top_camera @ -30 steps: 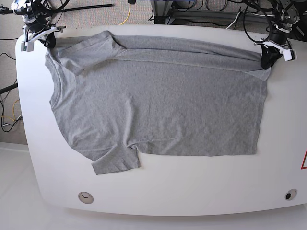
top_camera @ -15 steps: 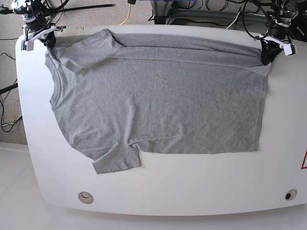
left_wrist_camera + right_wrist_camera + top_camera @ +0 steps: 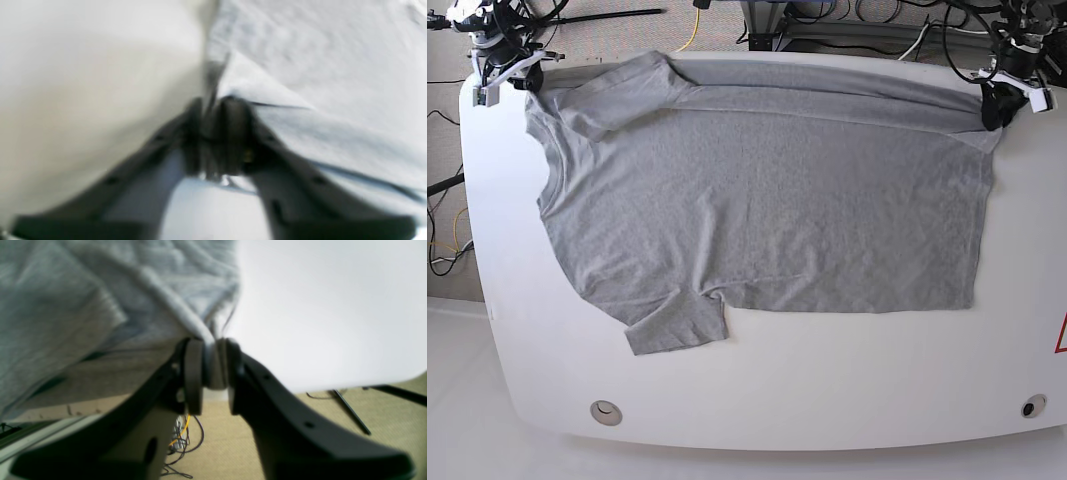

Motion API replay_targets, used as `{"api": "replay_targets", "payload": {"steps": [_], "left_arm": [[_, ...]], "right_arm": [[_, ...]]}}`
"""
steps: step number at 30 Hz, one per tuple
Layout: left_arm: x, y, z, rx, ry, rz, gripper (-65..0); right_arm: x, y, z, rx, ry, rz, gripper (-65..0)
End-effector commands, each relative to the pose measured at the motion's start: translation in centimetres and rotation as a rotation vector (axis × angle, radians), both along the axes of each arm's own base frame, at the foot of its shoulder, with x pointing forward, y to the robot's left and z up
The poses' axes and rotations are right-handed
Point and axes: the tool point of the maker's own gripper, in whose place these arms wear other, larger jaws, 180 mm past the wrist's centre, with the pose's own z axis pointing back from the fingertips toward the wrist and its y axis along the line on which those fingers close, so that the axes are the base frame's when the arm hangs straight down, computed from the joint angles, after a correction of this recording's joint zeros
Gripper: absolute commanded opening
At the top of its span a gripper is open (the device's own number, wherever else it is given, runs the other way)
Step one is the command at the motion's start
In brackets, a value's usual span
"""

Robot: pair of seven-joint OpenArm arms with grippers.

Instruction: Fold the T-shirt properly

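Note:
The grey T-shirt lies spread across the white table, neck to the left, hem to the right, with its far edge folded over in a long strip. My left gripper is at the far right hem corner. In the blurred left wrist view its fingertips stand nearly together on the corner of the T-shirt. My right gripper sits at the far left shoulder. The right wrist view shows it pinching a ridge of the T-shirt between its pads.
Two round holes sit near the table's front edge, and a red triangle mark is at the right rim. Cables lie on the floor beyond the far edge. The right gripper hangs over the table's far left edge.
Both grippers have moved toward the table's far edge, dragging the whole T-shirt that way. The right hem and the near sleeve have shifted with it.

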Motion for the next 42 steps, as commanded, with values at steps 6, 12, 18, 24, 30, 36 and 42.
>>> {"api": "replay_targets", "payload": {"steps": [6, 12, 18, 24, 30, 36, 42], "left_arm": [[-4.5, 2.3, -2.7, 0.141, 0.366, -0.012, -30.9], [-2.4, 2.7, -0.9, 0.188, 0.312, -0.025, -30.0], [-0.2, 2.8, 1.0, 0.23, 0.251, -0.037, -29.8], [1.7, 2.6, 2.3, 0.252, 0.214, -0.041, -29.8], [4.0, 2.6, 4.5, 0.298, 0.19, -0.052, -29.7], [5.9, 2.6, 7.3, 0.363, 0.169, -0.066, -29.7], [7.0, 2.5, 9.9, 0.424, 0.15, -0.072, -29.7]], "right_arm": [[-0.1, -1.3, 1.4, -0.07, 0.009, -0.015, -27.0], [0.3, -1.0, 1.8, -0.075, -0.007, -0.011, -24.3], [1.3, -0.9, 3.4, -0.117, -0.045, 0.012, -24.3], [2.2, -0.9, 4.9, -0.153, -0.078, 0.034, -24.3], [3.3, -0.7, 6.9, -0.202, -0.12, 0.062, -24.1], [4.3, -0.5, 8.1, -0.229, -0.13, 0.079, -23.9], [5.0, -0.6, 8.2, -0.224, -0.11, 0.076, -23.8]]}}
